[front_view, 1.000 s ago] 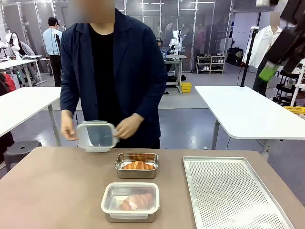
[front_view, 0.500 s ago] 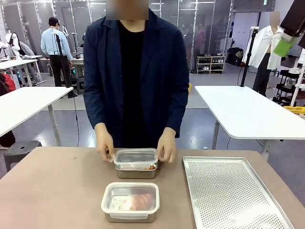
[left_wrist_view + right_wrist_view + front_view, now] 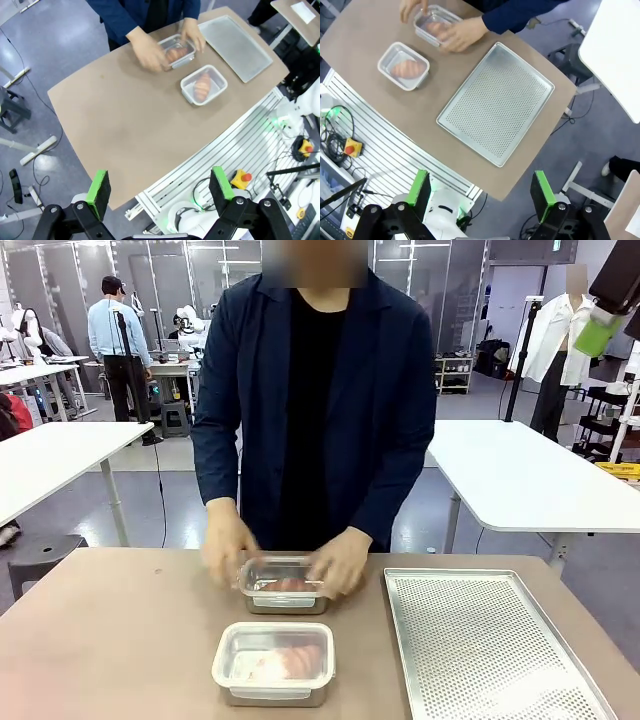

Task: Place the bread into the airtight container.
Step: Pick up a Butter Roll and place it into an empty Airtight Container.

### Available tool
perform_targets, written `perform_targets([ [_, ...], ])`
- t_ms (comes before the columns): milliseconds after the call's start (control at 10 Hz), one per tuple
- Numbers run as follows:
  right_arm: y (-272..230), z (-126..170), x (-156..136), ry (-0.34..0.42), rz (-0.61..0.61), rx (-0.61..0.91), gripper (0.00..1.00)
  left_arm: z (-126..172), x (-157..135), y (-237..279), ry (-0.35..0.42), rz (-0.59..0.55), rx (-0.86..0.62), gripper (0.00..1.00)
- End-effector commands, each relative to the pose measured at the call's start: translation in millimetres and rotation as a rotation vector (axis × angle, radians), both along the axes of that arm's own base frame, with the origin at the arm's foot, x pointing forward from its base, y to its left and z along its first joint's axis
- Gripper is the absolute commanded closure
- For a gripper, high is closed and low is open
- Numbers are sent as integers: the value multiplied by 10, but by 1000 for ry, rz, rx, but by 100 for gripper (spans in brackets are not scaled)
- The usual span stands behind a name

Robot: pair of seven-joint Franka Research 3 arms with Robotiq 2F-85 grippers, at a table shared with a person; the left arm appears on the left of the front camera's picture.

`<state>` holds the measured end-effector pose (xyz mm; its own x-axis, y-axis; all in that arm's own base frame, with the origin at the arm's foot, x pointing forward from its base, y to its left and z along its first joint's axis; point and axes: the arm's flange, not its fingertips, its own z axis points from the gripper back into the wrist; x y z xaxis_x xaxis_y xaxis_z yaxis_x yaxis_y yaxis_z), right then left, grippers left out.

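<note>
Wrist views: left gripper (image 3: 160, 192) and right gripper (image 3: 480, 192) high above table (image 3: 115, 125), spread wide, empty.

Brown matte bench (image 3: 110, 640), plain and unpatterned. Silvery perforated tray (image 3: 485, 645) dotted with fine holes; two metal containers (image 3: 273, 665) under clear, frosted-looking lids, golden-brown bread (image 3: 285, 662) showing through. Dark navy jacket (image 3: 380, 410) over a black shirt on the person; bright green pads (image 3: 99, 186) on the black left claw (image 3: 160, 187), same green on the right claw (image 3: 480, 187).
</note>
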<state>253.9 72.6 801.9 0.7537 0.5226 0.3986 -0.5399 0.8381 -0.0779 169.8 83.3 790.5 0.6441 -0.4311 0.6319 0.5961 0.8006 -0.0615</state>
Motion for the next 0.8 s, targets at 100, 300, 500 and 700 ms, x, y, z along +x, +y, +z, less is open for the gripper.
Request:
perform_targets([
  [100,-22,6,12,-11,12,5,0,40,-2,-14,-2,-3,-3,0],
  [300,-22,6,12,-11,12,5,0,40,-2,-14,-2,-3,-3,0],
  [500,-22,6,12,-11,12,5,0,40,-2,-14,-2,-3,-3,0],
  [700,-22,6,12,-11,12,5,0,40,-2,-14,-2,-3,-3,0],
])
